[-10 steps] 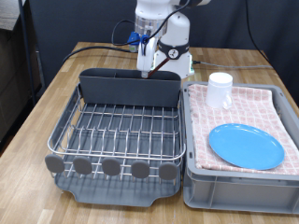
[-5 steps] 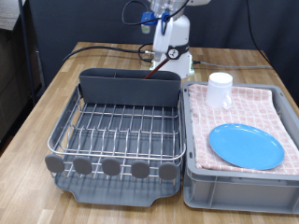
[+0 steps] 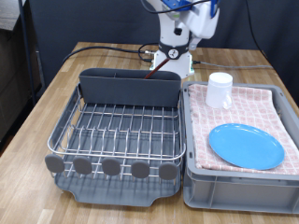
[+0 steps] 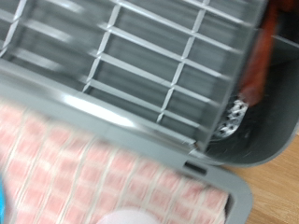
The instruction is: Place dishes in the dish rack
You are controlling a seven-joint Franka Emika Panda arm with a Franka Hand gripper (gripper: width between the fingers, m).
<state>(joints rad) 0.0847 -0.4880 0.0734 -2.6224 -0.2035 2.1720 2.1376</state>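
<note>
The dish rack is a silver wire grid on a dark grey tray with a tall back compartment. The reddish-brown wooden spoon stands in that compartment, and its tip shows above the compartment in the exterior view. The blue plate and the white cup sit on the pink checked cloth in the grey tub. My gripper is high at the exterior view's top edge, above the compartment and the cup. Its fingers show in the exterior view, and nothing shows in them.
The robot's white base and black cables stand behind the rack on the wooden table. The tub touches the rack on the exterior view's right. The wrist view shows the rack grid and the tub's rim.
The arm has risen from just above the back compartment and swung towards the exterior view's top right. The spoon stays in the compartment. The plate and cup have not moved.
</note>
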